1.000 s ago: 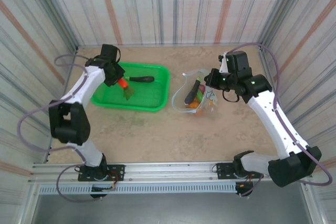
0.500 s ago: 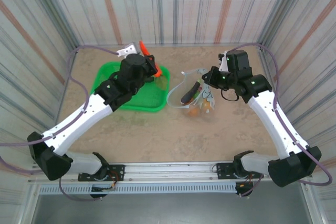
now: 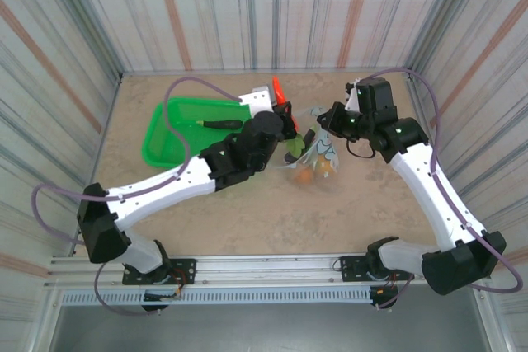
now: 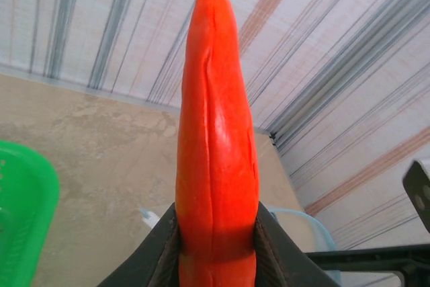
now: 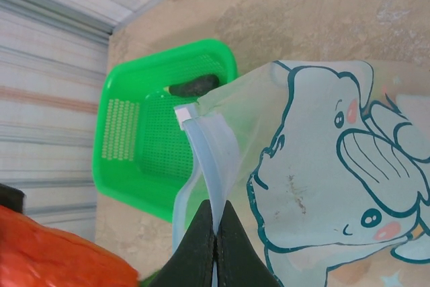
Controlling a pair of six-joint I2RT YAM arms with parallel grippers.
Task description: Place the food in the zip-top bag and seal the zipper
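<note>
The left gripper (image 4: 216,240) is clenched on the thick end of the orange carrot (image 4: 216,132), whose tip points up and away from its 2 fingers. The zip-top bag (image 3: 320,158) lies just ahead of and below this gripper. The right gripper (image 5: 216,223) is pinched tight on the zipper (image 5: 205,159), lifting 1 lip of the mouth.

To place the carrot well, I judge the left wrist should tilt so the carrot leads into the gap between the lips. It should let go only once most of the carrot's length is past the zipper, while the right gripper holds its lip high.

Orange pieces (image 3: 307,175) already in the bag may block a deep drop. The right gripper's fingers sit close ahead, so the approach is tight. Behind the left gripper, the green mesh basket (image 3: 161,142) holds a dark eggplant (image 3: 223,124).
</note>
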